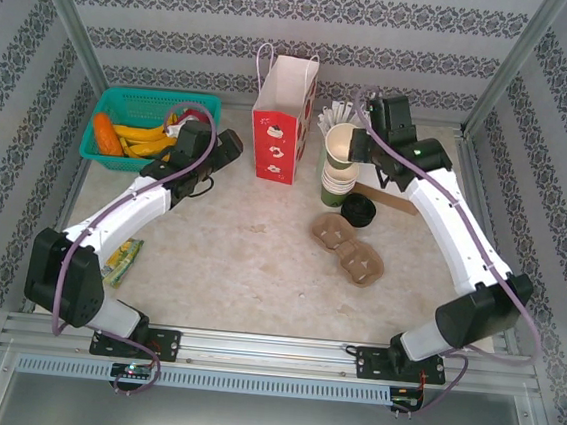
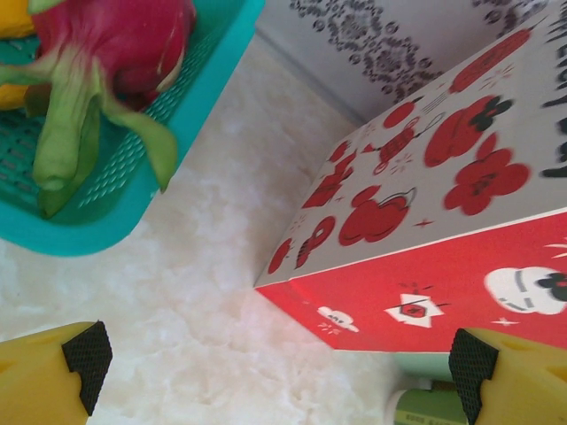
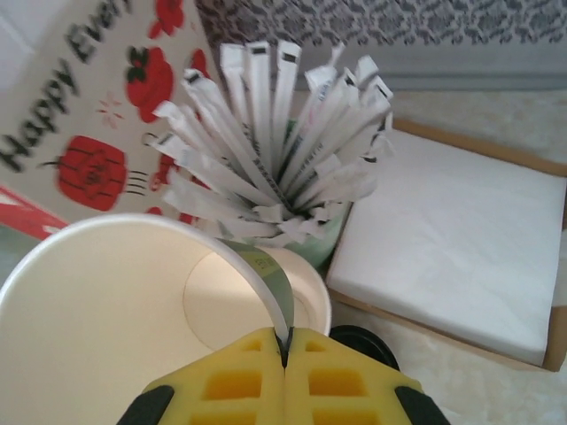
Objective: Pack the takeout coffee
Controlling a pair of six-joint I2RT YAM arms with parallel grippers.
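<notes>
Your right gripper (image 3: 285, 341) is clamped on the rim of the takeout coffee cup (image 3: 97, 310), its 2 yellow pads pressed together with the cup wall between them. The cup is open-topped, cream inside and green outside. In the overhead view it hangs from that gripper (image 1: 363, 145) above the stack of paper cups (image 1: 337, 186); you cannot tell whether the cup (image 1: 340, 146) is fully clear of the stack. The wrist camera shows the stack's rim (image 3: 310, 292) just behind the held wall, and a black lid (image 3: 376, 343) lies low beside it on the table. Beyond stand a holder of paper-wrapped sticks (image 3: 275, 133) and a tray of white napkins (image 3: 452, 239). The gift bag (image 1: 280, 122) stands upright just left of the cup, with a two-cup cardboard carrier nearer you.

Your left gripper (image 2: 279, 372) is spread wide and holds nothing, high over the table between the teal basket (image 2: 204, 80) and the bag (image 2: 443, 221), well apart from the cup.
</notes>
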